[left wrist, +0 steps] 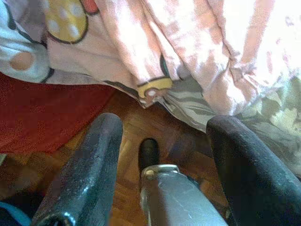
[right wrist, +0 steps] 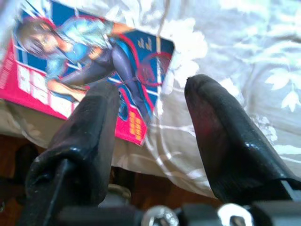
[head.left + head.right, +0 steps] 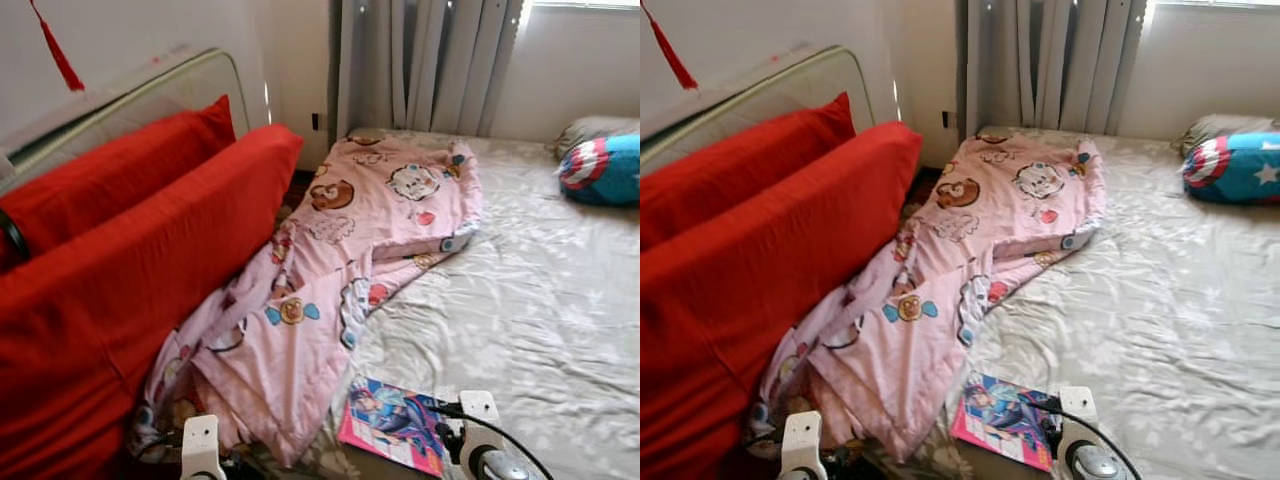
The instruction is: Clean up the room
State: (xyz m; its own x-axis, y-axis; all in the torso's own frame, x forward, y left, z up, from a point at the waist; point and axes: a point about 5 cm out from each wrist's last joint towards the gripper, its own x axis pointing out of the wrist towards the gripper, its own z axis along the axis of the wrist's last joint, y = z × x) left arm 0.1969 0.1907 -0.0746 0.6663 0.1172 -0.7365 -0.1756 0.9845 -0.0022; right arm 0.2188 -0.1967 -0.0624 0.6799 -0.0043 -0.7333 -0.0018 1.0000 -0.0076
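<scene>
A pink cartoon-print blanket (image 3: 330, 260) lies crumpled along the left side of the bed (image 3: 540, 290), hanging over its near edge. A colourful magazine (image 3: 395, 425) rests on the bed's near edge. My right gripper (image 2: 150, 117) hovers open just above the magazine (image 2: 89, 70), nothing between its fingers. My left gripper (image 1: 164, 141) hangs open below the blanket's hem (image 1: 188, 56), over the wooden floor (image 1: 136, 141). Both wrists (image 3: 200, 450) show at the bottom of the head views.
Two big red cushions (image 3: 120, 260) lean against a metal bed frame (image 3: 150, 95) on the left. A Captain America pillow (image 3: 603, 168) lies at the far right of the bed. Grey curtains (image 3: 425, 60) hang behind.
</scene>
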